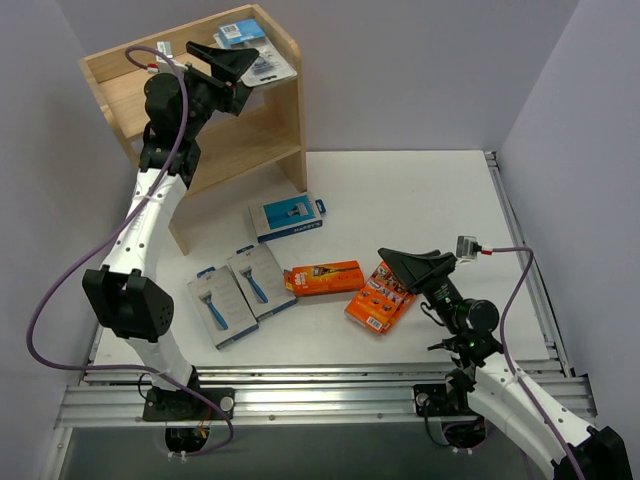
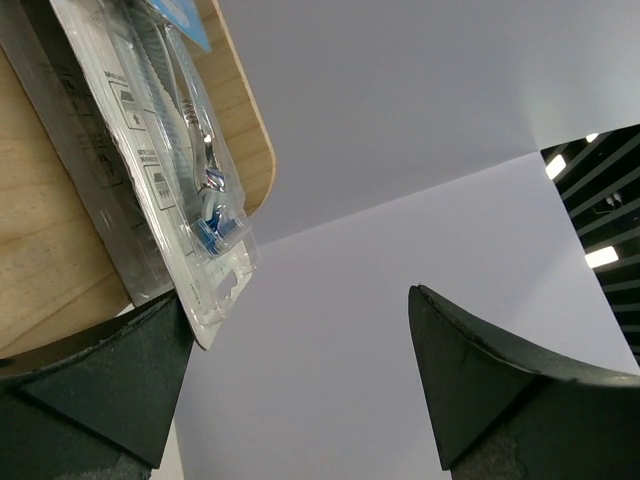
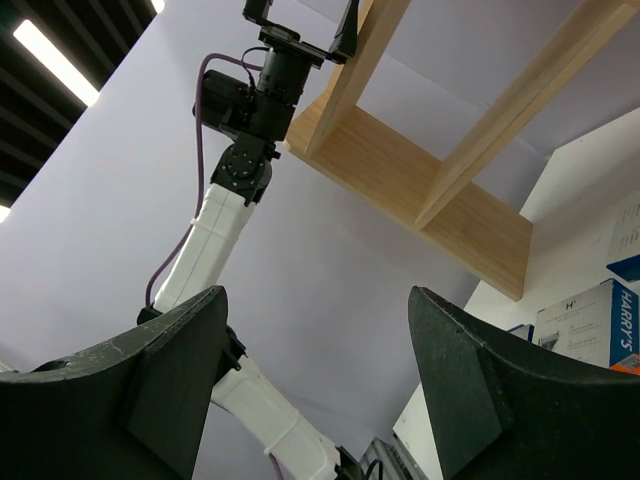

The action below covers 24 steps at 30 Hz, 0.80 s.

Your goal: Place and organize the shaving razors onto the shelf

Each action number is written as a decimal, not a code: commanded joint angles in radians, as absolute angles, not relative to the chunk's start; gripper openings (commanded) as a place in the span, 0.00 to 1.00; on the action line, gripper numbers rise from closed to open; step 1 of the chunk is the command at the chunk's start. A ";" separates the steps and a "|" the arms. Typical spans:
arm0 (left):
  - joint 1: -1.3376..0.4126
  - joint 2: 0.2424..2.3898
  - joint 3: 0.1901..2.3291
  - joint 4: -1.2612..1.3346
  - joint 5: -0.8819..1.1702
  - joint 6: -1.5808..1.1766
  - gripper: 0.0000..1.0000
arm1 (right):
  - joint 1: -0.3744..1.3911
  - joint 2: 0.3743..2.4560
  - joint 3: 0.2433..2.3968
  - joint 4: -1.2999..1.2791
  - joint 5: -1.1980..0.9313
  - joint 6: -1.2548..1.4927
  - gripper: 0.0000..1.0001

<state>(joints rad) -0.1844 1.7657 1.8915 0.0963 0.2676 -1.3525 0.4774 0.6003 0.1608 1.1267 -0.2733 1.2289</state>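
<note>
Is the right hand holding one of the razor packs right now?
No, the right hand is open, with nothing between its jaws in the wrist view.

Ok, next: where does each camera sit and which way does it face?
Top external: above and behind the bases, looking down on the table, shelf and razor packs; both arms show.
Left wrist: raised at the shelf top, facing the clear blister pack; its open left claw shows.
Right wrist: low, tilted up toward the shelf and left arm; open right claw shows.
Shared: all see the shelf.
</note>
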 commanded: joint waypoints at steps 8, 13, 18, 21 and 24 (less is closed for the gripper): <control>-0.127 1.838 1.999 -0.230 0.305 -1.204 0.94 | 0.471 0.609 0.158 1.223 -0.267 1.223 0.68; -0.123 1.855 2.028 -0.271 0.319 -1.169 0.94 | 0.469 0.614 0.149 1.233 -0.268 1.224 0.68; -0.121 1.868 2.095 -0.357 0.301 -1.079 0.94 | 0.471 0.615 0.138 1.233 -0.268 1.220 0.68; -0.123 1.878 2.144 -0.422 0.282 -1.028 0.94 | 0.471 0.615 0.130 1.233 -0.268 1.213 0.69; -0.121 1.891 2.193 -0.472 0.262 -0.980 0.94 | 0.471 0.620 0.120 1.241 -0.265 1.213 0.69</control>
<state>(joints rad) -0.1600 1.8416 2.1498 -0.2943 0.3370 -1.0859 0.4774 0.6147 0.1234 1.1568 -0.2691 1.2285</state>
